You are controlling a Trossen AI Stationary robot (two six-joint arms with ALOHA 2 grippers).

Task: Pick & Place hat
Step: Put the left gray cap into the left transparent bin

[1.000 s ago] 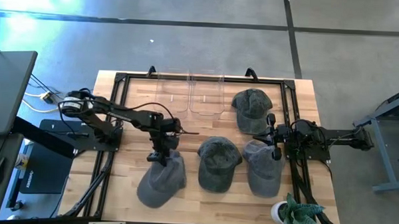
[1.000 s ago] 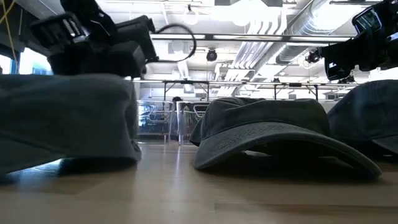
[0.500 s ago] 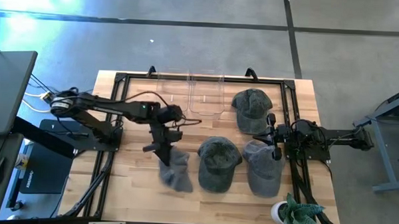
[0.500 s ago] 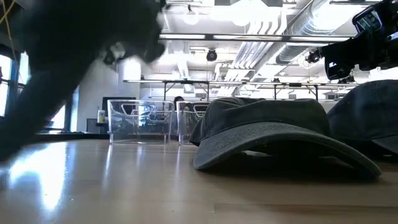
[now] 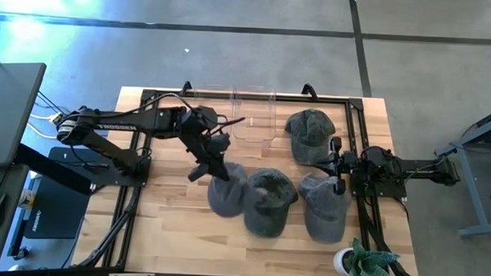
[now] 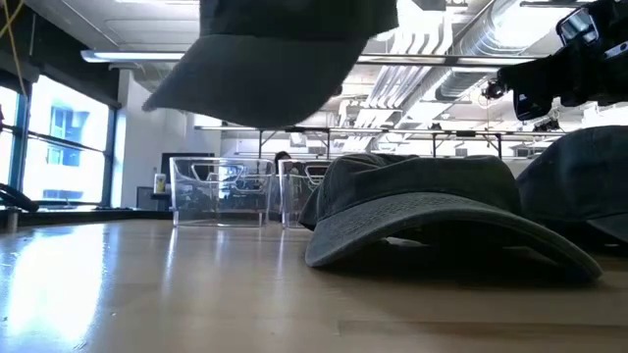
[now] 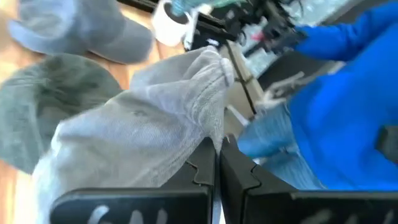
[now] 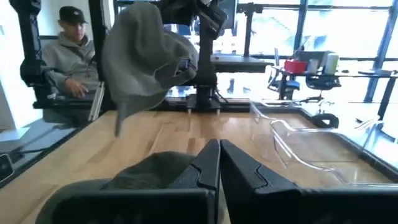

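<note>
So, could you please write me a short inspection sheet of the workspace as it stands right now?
Surface: wooden table with a black frame on it.
Job's things: one grey hat lifted off the table; three hats lying on it; two clear bins at the far edge.
Clutter: white cup with a plant at the near right corner.
End effectors: left end effector shut on the lifted hat; right end effector shut, waiting at the right side.
Cables: wires left of the table.
Surroundings: seated person beyond the table; monitor at left.
</note>
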